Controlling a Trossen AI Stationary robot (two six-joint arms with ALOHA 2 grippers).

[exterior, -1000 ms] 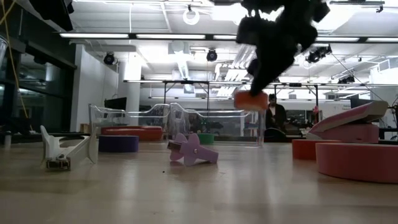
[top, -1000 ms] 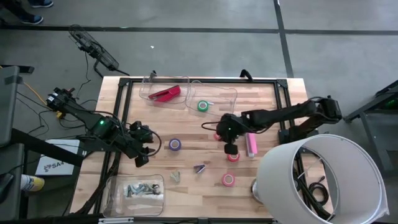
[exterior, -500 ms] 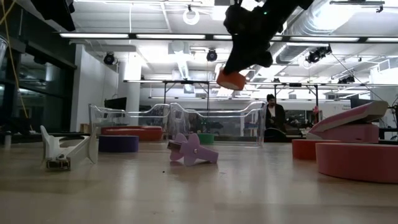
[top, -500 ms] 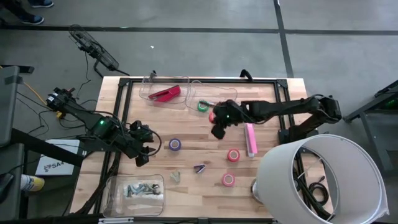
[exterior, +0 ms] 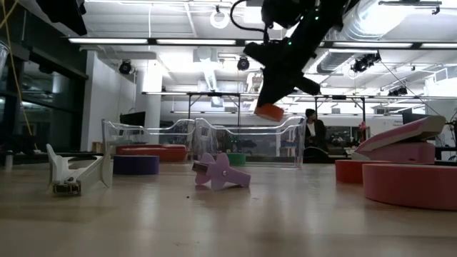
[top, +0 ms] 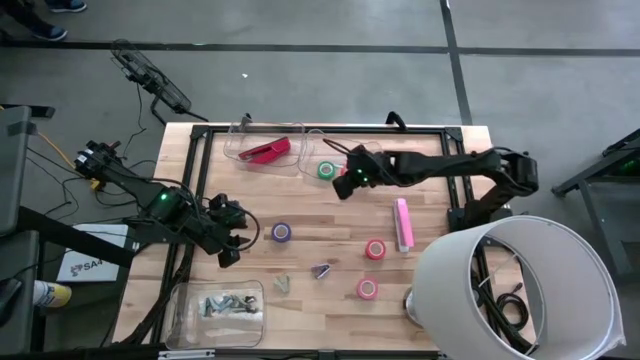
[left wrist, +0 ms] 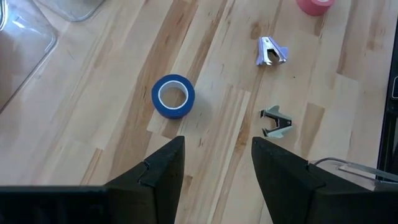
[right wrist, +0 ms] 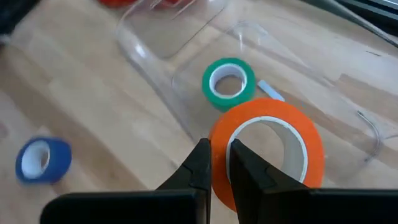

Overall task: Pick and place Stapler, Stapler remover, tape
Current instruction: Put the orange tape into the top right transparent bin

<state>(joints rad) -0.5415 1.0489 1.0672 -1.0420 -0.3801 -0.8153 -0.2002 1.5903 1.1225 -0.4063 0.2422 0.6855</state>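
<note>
Carried from mid-table, an orange tape roll [right wrist: 268,146] now hangs pinched in the right gripper [top: 345,183] above the clear bin [top: 372,152] (green roll [top: 326,170] inside); left gripper [top: 228,247] waits, parted and empty.

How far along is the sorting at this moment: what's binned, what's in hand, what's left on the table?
Done: a red stapler and the green tape lie in the clear trays.

In hand: the right gripper holds an orange-red tape roll beside the green one's tray.

Left: the pink stapler, purple tape, two pink rolls, two staple removers. The left gripper hangs open.
</note>
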